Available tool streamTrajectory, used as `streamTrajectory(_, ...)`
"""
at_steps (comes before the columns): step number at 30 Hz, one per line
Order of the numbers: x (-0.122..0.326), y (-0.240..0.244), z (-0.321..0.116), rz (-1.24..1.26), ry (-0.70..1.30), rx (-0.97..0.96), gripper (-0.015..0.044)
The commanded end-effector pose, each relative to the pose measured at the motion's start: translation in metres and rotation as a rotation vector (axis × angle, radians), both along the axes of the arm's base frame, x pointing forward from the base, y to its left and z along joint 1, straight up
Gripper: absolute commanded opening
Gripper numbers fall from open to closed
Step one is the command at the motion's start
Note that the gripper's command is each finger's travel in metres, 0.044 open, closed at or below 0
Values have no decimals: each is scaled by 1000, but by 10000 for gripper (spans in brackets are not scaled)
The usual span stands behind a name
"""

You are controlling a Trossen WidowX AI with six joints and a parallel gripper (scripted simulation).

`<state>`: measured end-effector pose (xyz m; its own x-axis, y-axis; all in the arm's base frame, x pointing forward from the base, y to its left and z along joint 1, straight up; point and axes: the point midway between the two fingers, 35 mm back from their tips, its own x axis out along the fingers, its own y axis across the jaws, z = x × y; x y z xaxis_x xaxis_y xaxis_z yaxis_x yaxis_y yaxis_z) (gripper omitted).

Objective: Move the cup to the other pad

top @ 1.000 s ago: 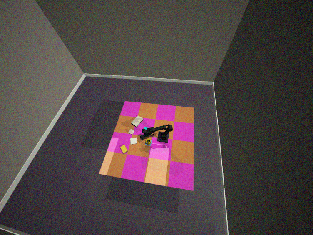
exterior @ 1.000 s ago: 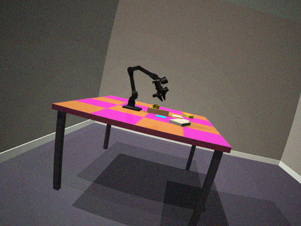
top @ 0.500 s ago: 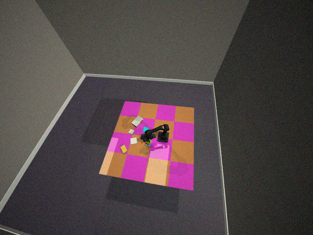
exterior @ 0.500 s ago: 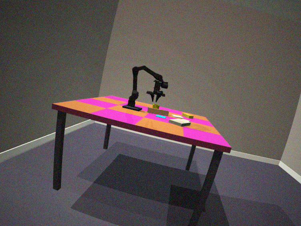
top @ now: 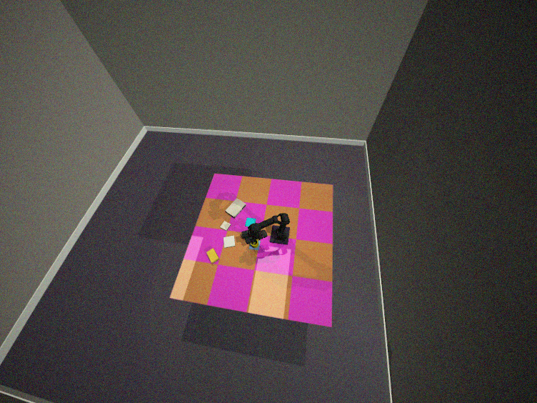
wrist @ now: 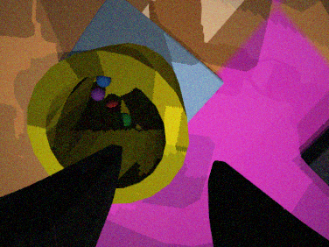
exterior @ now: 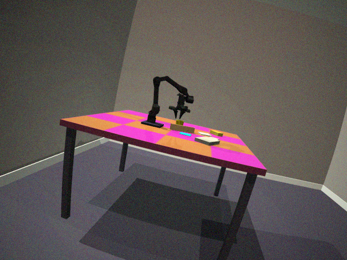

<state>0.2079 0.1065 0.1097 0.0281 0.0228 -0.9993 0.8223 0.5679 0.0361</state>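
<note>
The yellow cup (top: 254, 244) (exterior: 179, 122) (wrist: 173, 124) stands upright, on the blue-grey pad (wrist: 199, 89) as far as the wrist view shows. Several marbles (wrist: 97, 94) lie inside it: blue, purple, red and green ones show. The other pad, bright cyan (top: 250, 221) (exterior: 185, 134), lies on the far side of a low tan wall (exterior: 182, 128) from the cup. My gripper (exterior: 178, 117) (wrist: 166, 164) points down above the cup, partly open with nothing between its fingers. In the wrist view the left finger overlaps the cup's opening and the right finger is beyond its rim.
A pale book-like block (top: 235, 208) (exterior: 206, 140) lies past the cyan pad. A white square (top: 228, 241) (exterior: 205, 133), a small pale square (top: 225, 225) and a yellow block (top: 212, 255) (exterior: 216, 132) lie farther from the arm's base (top: 279, 235) (exterior: 152, 123).
</note>
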Motion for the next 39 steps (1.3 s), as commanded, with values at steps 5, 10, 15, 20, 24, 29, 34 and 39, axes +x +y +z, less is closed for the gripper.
streamTrajectory(5,0,0,-16,-3,7,-7,167)
streamTrajectory(10,0,0,-24,-3,7,-7,167)
streamTrajectory(15,0,0,-33,-3,7,-7,167)
streamTrajectory(20,-1,0,-41,-3,7,-7,167)
streamTrajectory(24,-1,-1,-47,-3,7,-7,167)
streamTrajectory(29,-2,-1,-51,-3,7,-7,167)
streamTrajectory(34,-2,-1,-51,-3,7,-7,167)
streamTrajectory(39,-1,0,-49,0,5,-2,133)
